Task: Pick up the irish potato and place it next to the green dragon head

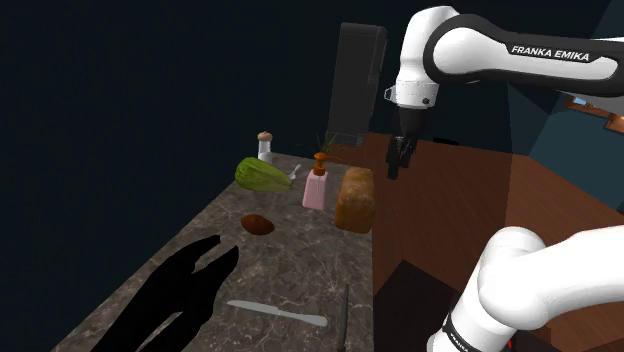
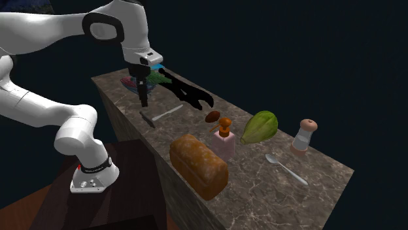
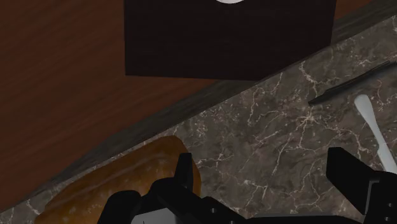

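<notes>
My claw [image 1: 397, 160] hangs wide open and empty above the counter [image 1: 290, 270], near the loaf [image 1: 355, 200]. The potato [image 1: 257, 224] lies on the counter, well apart from the loaf, beyond the pink bottle [image 1: 316, 190].

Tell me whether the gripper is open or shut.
Open: in the wrist view the gripper has its fingers standing apart, with bare counter showing between them and nothing clasped.

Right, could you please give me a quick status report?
Gripper open, empty, above the counter edge. Potato on the counter, untouched. Bread loaf and pump bottle near the likely path.
</notes>
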Robot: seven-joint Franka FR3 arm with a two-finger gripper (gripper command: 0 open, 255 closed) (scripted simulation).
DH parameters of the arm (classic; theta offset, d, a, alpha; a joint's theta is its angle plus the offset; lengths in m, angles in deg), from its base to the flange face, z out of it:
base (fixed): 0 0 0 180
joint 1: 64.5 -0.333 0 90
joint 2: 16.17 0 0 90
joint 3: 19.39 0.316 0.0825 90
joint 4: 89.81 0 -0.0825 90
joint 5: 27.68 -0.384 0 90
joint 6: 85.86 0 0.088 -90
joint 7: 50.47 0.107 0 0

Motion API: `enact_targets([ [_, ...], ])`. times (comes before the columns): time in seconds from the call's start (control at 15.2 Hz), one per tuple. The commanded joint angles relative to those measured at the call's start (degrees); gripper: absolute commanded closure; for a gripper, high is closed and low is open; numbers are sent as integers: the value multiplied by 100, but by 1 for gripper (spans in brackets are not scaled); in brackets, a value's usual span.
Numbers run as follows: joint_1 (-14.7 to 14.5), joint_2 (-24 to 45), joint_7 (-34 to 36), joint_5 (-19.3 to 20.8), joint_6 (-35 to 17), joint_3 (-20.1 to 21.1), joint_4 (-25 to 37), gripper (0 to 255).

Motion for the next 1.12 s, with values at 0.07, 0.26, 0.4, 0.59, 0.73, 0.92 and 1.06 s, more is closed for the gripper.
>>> enact_targets([
  [0.07,-25,151,35,-32,-168,41,-19,0],
  [0.26,-99,638,136,-119,-661,163,-29,0],
  [0.4,-144,987,200,-167,-976,243,3,0],
  [0.59,-209,1542,294,-224,-1422,360,109,0],
  [0.73,-250,1928,357,-249,-1698,435,218,0],
  [0.92,-305,2528,452,-267,-2076,545,437,0],
  [1.06,-339,2938,517,-264,-2301,615,619,0],
])
